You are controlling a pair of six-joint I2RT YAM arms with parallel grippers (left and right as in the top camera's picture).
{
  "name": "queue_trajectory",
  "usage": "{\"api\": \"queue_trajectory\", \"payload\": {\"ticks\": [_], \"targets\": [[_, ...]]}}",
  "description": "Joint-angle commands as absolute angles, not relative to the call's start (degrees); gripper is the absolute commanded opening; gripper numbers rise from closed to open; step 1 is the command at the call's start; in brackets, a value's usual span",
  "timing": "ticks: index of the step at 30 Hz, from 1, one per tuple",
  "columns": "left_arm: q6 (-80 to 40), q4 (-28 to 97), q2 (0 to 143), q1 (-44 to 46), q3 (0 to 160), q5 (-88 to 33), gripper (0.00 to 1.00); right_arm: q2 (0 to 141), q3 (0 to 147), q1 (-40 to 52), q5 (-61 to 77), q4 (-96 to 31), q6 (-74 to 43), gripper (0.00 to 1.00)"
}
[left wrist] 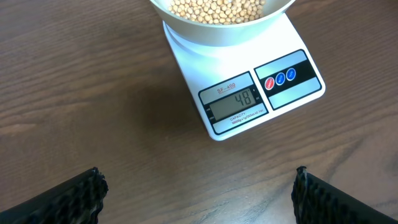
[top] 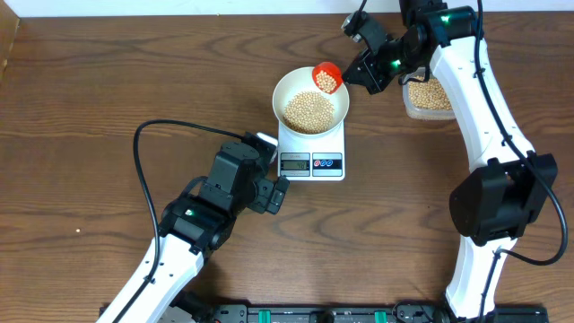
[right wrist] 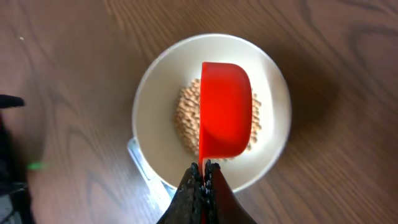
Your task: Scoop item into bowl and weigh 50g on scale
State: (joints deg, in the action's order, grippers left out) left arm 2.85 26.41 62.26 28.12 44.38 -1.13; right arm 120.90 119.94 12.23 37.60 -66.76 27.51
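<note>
The white bowl [top: 290, 90] sits on the white scale [top: 311, 163] and holds a heap of tan beans [top: 308, 111]. The scale's display [left wrist: 237, 105] reads 48 in the left wrist view, where the bowl [left wrist: 217, 34] shows at the top. My right gripper [top: 357, 69] is shut on the handle of a red scoop [top: 326, 77], tilted over the bowl's far right rim with beans in it. In the right wrist view the scoop [right wrist: 225, 109] hangs over the bowl [right wrist: 155, 93] and its beans [right wrist: 186, 121], held by the gripper [right wrist: 204, 168]. My left gripper [left wrist: 198, 186] is open and empty in front of the scale.
A clear plastic tub of beans [top: 427, 97] stands to the right of the scale, partly hidden by my right arm. Cables run over the table at the left. The table's far edge is just behind the bowl.
</note>
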Motion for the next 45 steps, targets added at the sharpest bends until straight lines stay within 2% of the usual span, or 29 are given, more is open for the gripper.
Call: {"api": "queue_trajectory", "payload": {"ticks": [1,6,14,19,26,35,45], "targets": [[3.2,26.5,62.5,27.9,45.0,-0.8,0.97,119.5,121.1,11.4,45.6,-66.3,23.7,0.01],[3.2,26.5,62.5,27.9,45.0,-0.8,0.97,119.5,121.1,8.5,54.2,-64.9,16.8,0.01],[3.2,26.5,62.5,27.9,45.0,-0.8,0.97,119.5,121.1,2.8,64.5,-65.1,15.6,0.01],[3.2,26.5,62.5,27.9,45.0,-0.8,0.97,119.5,121.1,-2.0,65.1,-67.7,15.8,0.01],[3.2,26.5,62.5,27.9,45.0,-0.8,0.97,119.1,121.1,-12.3,65.1,-76.6,21.9,0.01],[3.2,26.5,62.5,27.9,45.0,-0.8,0.97,119.1,121.1,-22.8,57.1,-82.3,24.9,0.01],[3.2,26.5,62.5,27.9,45.0,-0.8,0.97,119.1,121.1,-22.4,44.4,-82.3,23.4,0.01]]}}
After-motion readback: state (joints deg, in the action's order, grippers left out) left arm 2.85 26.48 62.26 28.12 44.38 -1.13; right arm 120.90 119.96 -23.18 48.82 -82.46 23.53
